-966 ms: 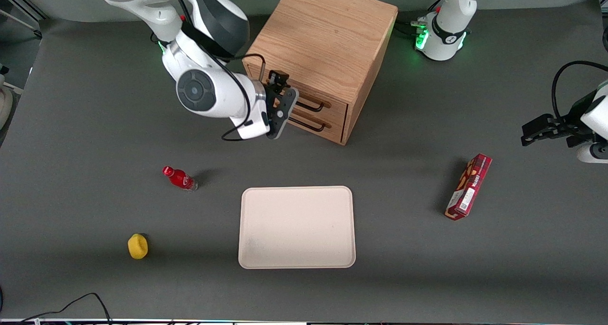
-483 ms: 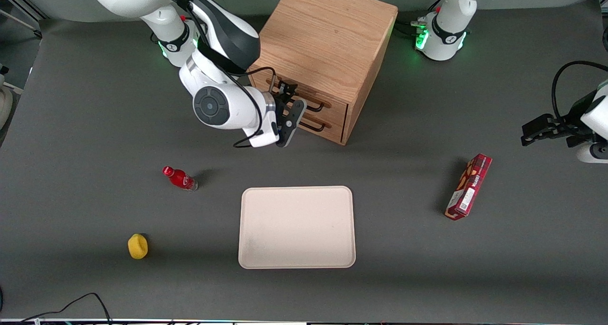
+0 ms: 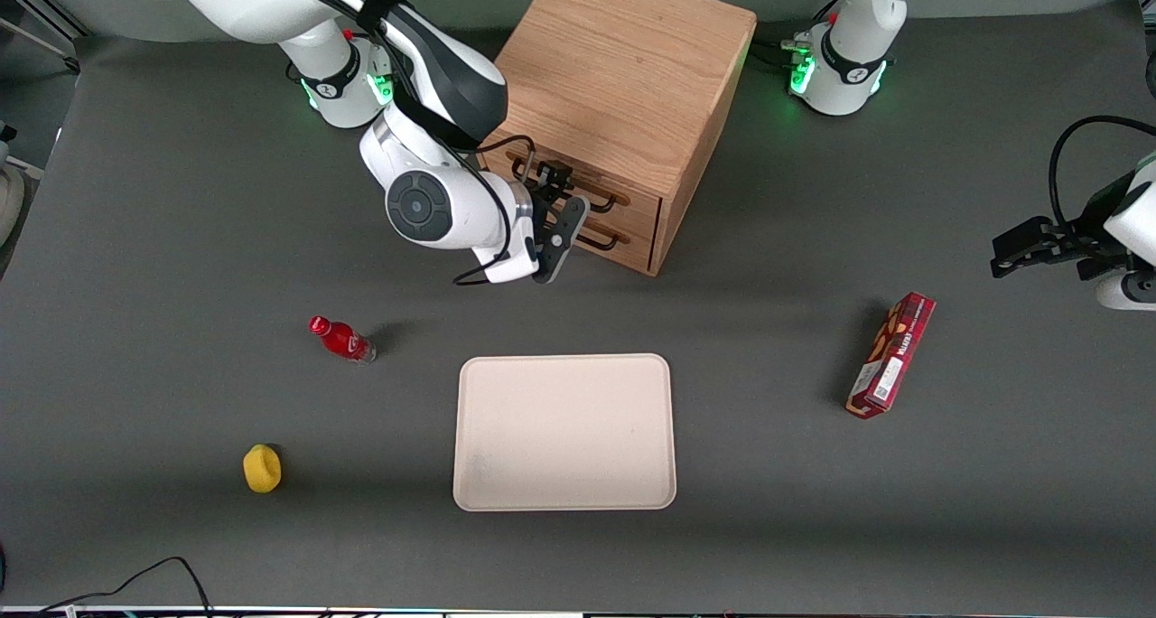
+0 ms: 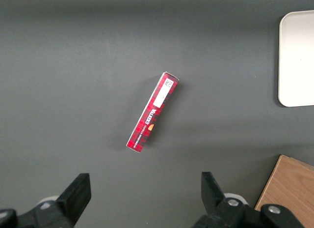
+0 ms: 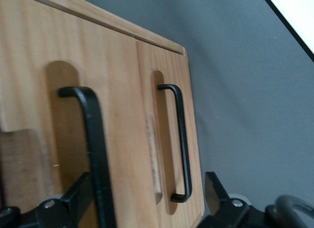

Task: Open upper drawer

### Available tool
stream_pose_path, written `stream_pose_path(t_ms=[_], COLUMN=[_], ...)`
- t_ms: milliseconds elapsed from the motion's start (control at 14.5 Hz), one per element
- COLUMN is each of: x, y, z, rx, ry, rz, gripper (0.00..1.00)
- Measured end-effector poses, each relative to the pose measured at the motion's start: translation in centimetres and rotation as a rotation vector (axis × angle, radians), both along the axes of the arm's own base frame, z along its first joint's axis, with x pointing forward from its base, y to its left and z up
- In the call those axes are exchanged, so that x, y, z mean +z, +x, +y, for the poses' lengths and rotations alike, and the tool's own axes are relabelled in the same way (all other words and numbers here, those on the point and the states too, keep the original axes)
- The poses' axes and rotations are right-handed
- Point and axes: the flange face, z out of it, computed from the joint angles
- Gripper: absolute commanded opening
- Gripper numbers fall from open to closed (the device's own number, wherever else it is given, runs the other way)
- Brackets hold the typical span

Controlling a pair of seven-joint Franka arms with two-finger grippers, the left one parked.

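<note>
The light oak cabinet (image 3: 623, 67) stands at the back middle of the table. Its upper drawer (image 3: 637, 201) looks shut, flush with the lower drawer (image 3: 632, 238). My right gripper (image 3: 560, 210) is open and sits right in front of the drawer fronts, at the height of the handles. In the right wrist view the upper drawer's black wire handle (image 5: 95, 139) runs close to one finger (image 5: 68, 201). The lower drawer's handle (image 5: 180, 139) lies nearer the other finger (image 5: 221, 198). The gripper (image 5: 147, 203) holds nothing.
A cream tray (image 3: 564, 491) lies nearer the front camera than the cabinet. A red bottle (image 3: 341, 339) and a yellow object (image 3: 262, 468) lie toward the working arm's end. A red box (image 3: 890, 354) lies toward the parked arm's end, also in the left wrist view (image 4: 152, 111).
My gripper has moved along the drawer fronts toward the parked arm's end and closer to the handles. The drawers have not moved.
</note>
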Motion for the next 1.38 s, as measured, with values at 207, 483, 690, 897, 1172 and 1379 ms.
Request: stream_pose_path(t_ms=[207, 483, 690, 897, 1172, 1379], x=[-0.8, -0.4, -0.5, 0.0, 0.0, -0.3], y=[0.0, 3.5, 6.5, 8.1, 8.9, 9.3], z=[0.4, -0.6, -2.2, -3.2, -3.8, -3.9], rx=[0.009, -0.009, -0.028, -0.023, -0.018, -0.010], ry=[0.000, 0.000, -0.005, -0.016, -0.034, -0.036], rz=[-0.003, -0.066, -0.056, -0.032, -0.042, -0.052], gripper=[1.00, 1.00, 1.00, 1.00, 1.00, 1.00])
